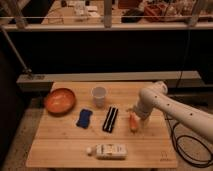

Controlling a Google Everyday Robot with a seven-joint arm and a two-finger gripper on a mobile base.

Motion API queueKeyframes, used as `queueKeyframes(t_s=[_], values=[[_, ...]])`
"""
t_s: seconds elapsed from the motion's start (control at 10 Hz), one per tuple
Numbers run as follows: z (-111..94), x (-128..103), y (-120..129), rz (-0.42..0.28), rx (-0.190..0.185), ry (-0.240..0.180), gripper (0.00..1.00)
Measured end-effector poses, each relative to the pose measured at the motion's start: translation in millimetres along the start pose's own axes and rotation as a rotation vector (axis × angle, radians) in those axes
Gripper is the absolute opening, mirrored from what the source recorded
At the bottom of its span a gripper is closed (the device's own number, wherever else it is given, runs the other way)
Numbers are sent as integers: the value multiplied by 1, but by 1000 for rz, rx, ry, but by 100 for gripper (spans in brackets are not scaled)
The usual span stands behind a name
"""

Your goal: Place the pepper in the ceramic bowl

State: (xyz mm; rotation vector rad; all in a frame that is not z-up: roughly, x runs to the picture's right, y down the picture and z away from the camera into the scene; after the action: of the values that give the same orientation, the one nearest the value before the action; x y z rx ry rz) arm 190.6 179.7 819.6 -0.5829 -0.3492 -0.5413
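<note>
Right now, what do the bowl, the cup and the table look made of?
The ceramic bowl: likely glazed ceramic, from its glossy orange-brown sheen. The cup: matte white, paper or plastic; unclear which. The table: pale wood, board lines showing. The gripper hangs just over the pepper, right of the cup.

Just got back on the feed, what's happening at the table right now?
The robot's arm reaches in from the right, and its gripper hangs open right over the pepper. The pepper lies on the wooden table beside the striped bar, not yet lifted. The ceramic bowl sits at the far left with nothing visible in it. The white cup and blue pad stand between it and the pepper.
</note>
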Motion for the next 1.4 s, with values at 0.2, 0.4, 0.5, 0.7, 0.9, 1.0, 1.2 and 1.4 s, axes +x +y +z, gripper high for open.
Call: queueKeyframes(t_s=[0.2, 0.4, 0.5, 0.7, 0.9, 1.0, 1.2, 1.4], values=[[6, -2, -1, 0, 0, -18, 80], [16, -4, -2, -10, -5, -34, 80], [20, -5, -4, -13, -4, -45, 80], [25, -7, -3, -14, -9, -60, 80], [31, -8, -3, -13, -5, -70, 80], [33, -9, -3, -12, -3, -74, 80], [39, -14, -5, -11, 1, -89, 80], [43, -19, -8, -13, 3, -98, 80]])
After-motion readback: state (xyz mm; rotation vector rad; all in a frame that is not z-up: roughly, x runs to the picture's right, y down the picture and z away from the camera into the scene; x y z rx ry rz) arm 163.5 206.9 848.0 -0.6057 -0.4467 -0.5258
